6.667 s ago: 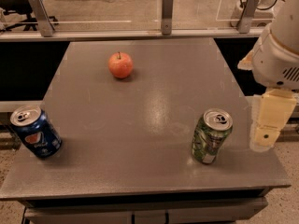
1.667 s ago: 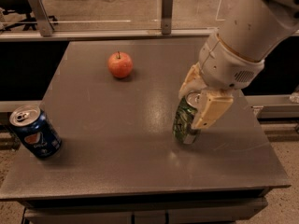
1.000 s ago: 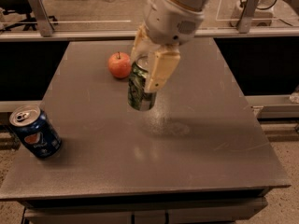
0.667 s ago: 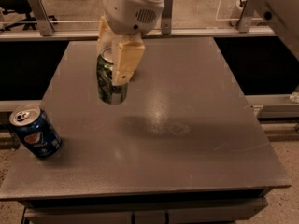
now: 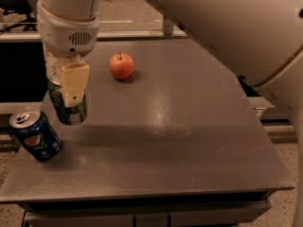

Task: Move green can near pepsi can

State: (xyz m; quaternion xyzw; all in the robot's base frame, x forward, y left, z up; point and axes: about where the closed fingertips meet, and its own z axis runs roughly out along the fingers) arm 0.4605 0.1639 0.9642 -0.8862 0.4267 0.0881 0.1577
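My gripper is shut on the green can and holds it upright above the left part of the grey table. The can's mottled lower half shows below the cream finger. The pepsi can, dark blue with a silver top, stands upright at the front left of the table, just left of and below the green can. The two cans are close, with a small gap between them.
A red apple sits at the back middle of the table. My large white arm spans the upper right. A rail and floor lie behind the table's far edge.
My gripper picked up the green can at the front right and carried it leftward across the table. It now hangs next to the pepsi can. The apple and pepsi can have not moved.
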